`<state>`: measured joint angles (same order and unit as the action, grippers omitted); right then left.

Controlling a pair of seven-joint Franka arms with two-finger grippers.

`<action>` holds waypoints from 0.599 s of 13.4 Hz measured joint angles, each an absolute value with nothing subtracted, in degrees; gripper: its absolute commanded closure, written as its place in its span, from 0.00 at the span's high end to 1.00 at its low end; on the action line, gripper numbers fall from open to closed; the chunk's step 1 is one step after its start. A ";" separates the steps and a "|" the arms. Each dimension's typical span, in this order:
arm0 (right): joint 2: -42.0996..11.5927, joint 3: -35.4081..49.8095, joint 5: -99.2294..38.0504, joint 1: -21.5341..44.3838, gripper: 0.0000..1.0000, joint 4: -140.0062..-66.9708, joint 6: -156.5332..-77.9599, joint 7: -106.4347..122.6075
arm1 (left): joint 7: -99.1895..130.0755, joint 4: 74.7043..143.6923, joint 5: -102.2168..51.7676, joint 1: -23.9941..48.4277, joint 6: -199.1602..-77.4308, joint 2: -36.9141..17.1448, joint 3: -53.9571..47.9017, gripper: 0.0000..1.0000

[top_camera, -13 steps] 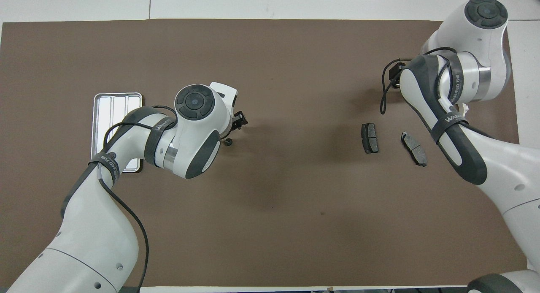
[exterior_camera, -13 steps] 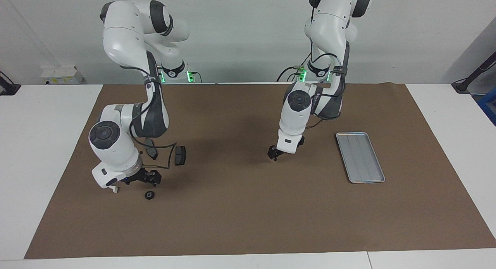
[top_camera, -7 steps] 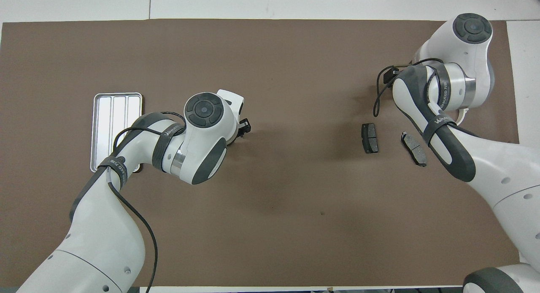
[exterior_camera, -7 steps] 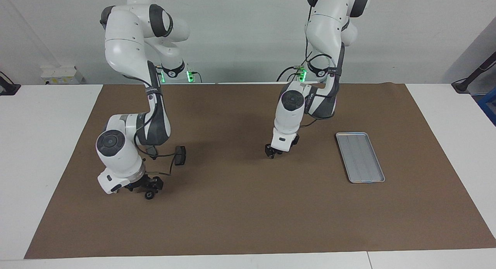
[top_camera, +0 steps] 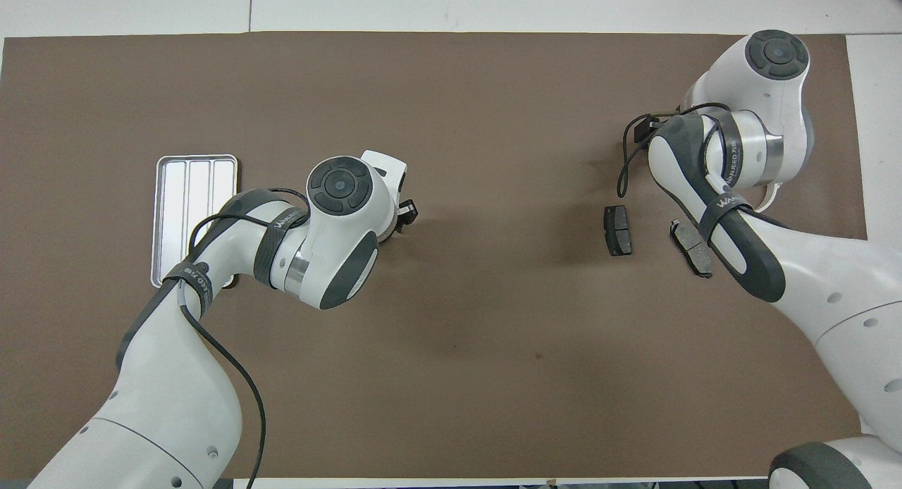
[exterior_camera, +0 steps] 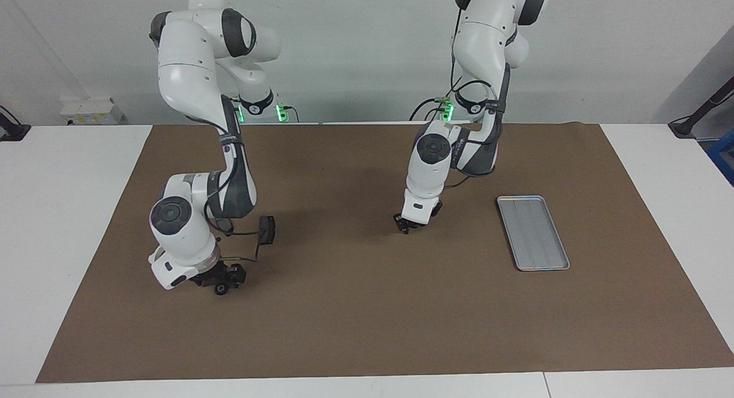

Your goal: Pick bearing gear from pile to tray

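The bearing gear (exterior_camera: pixel 221 289), a small black round piece, lies on the brown mat at the right arm's end. My right gripper (exterior_camera: pixel 225 279) is down at it, open, with its fingers just above and around the piece. In the overhead view the right gripper (top_camera: pixel 638 128) covers the gear. Two dark grey plates (top_camera: pixel 618 230) (top_camera: pixel 692 248) of the pile lie nearer to the robots. My left gripper (exterior_camera: pixel 406 227) hangs low over the mat's middle, beside the silver ribbed tray (exterior_camera: pixel 533 233). The left wrist hides what is under the left gripper (top_camera: pixel 405 216).
The right arm's forearm and black cable (exterior_camera: pixel 241 233) pass over the plates. The tray (top_camera: pixel 194 193) is partly covered by the left arm's elbow in the overhead view. White tabletop (exterior_camera: pixel 69 214) borders the mat.
My right gripper came down from above onto the round black piece. My left gripper shifted slightly toward the robots, and a tiny black piece seen beside it earlier is now covered by its wrist.
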<state>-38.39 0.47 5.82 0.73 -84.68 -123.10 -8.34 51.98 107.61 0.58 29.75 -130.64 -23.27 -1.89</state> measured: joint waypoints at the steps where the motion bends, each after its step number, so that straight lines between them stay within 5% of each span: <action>1: -38.39 0.47 5.82 0.72 0.90 -84.68 -123.11 -8.34 | 51.95 107.61 0.59 29.75 -130.35 -23.13 -1.83 0.19; 2: -38.39 0.47 5.79 0.68 0.85 -84.68 -123.13 -8.34 | 51.52 107.57 0.70 29.71 -129.54 -23.00 -1.67 0.12; 8: -38.38 0.47 4.67 0.57 0.73 -85.08 -124.19 -8.34 | 40.09 106.87 0.91 23.69 -122.42 -18.34 -0.60 0.12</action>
